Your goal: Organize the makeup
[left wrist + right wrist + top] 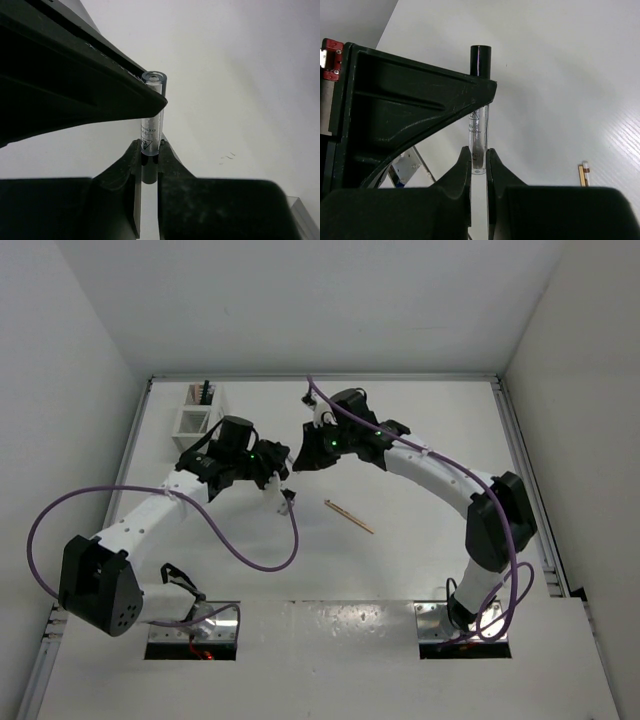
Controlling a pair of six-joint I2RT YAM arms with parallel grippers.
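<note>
Left wrist: tube (151, 131) with illegible print

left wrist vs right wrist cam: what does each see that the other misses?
Left wrist only: the clear tube with its clear end standing free, rim visible.
Right wrist only: the tube's black cap poking out at the far end, and a tan pencil lying on the table at the right.
Both: the same tube pinched from opposite ends, with the left gripper on the dark end and the right gripper on the clear end. In each view the other gripper's dark body crosses the tube.
</note>
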